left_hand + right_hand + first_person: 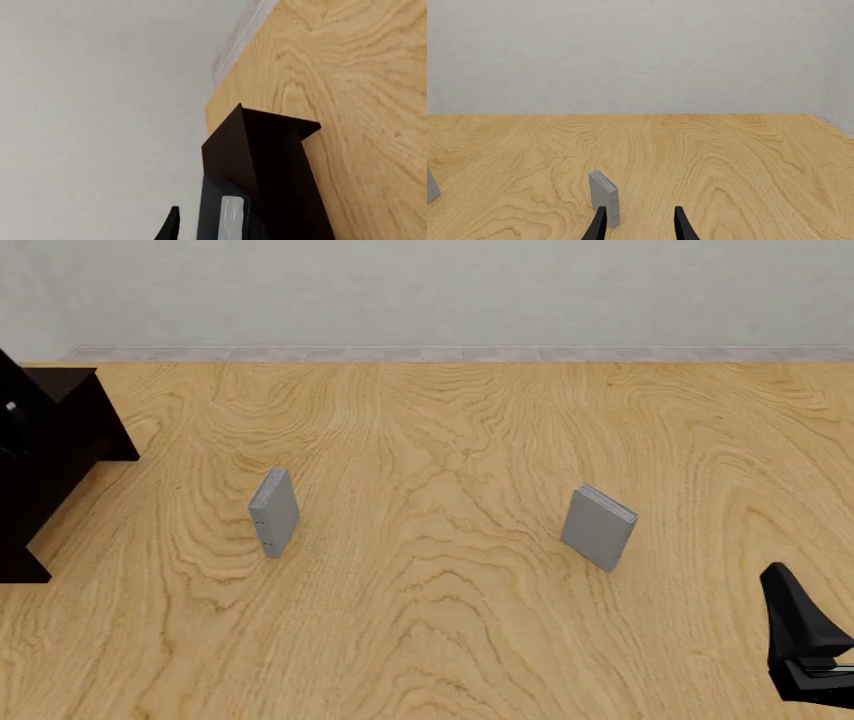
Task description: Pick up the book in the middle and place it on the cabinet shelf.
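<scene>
The book (pixel 231 217), black with white page edges, shows in the left wrist view, right against the dark brown cabinet shelf (pixel 267 160). My left gripper (pixel 212 222) is open around it. One finger (pixel 171 222) stands apart from the cover with wall showing in the gap, and the other finger is hidden. In the front view the cabinet shelf (pixel 60 440) sits at the far left edge, and the left arm is out of frame. My right gripper (pixel 639 225) is open and holds nothing, low at the front right (pixel 801 640).
Two thin light-grey books stand upright on the wooden table, one left of centre (pixel 274 512) and one to the right (pixel 598 527). The right one (pixel 604 197) is just ahead of my right gripper. A grey wall runs along the table's far edge (pixel 427 355).
</scene>
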Available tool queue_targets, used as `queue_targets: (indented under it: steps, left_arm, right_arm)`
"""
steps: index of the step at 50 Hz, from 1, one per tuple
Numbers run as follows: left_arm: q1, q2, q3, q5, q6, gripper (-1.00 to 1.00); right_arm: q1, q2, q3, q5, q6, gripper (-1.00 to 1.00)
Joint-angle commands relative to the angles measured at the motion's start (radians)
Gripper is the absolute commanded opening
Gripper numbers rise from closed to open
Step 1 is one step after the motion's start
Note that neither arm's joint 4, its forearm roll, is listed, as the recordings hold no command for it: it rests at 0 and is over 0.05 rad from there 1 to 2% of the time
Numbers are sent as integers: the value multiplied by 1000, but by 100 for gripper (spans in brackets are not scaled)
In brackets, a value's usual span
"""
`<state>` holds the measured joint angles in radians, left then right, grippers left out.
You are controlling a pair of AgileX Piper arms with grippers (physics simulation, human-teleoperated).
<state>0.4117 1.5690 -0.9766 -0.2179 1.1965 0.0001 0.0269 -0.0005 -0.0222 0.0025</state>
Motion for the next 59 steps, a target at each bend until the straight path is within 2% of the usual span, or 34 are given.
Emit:
queue_targets:
  steps: [1,6,24,35,46,48,54,59]
  left_arm:
    - [-25,-41,7,12,10,100]
    - [-41,-61,11,16,8,100]
    - [-200,-208,12,78,-25,100]
    - [-238,-236,36,79,-30,100]
    - [-292,-258,46,89,-72,100]
    - [-316,-271,28,121,-118,100]
    - [-336,-282,35,124,-154,100]
    - [-366,-291,20,146,-224,100]
  right_arm:
    - [0,0,0,0,0,100]
    - [0,1,0,0,0,100]
    - [0,0,0,0,0,100]
    - [0,0,0,0,0,100]
    - [0,0,0,0,0,100]
    - [0,0,0,0,0,100]
    - [0,0,0,0,0,100]
    - [0,0,0,0,0,100]
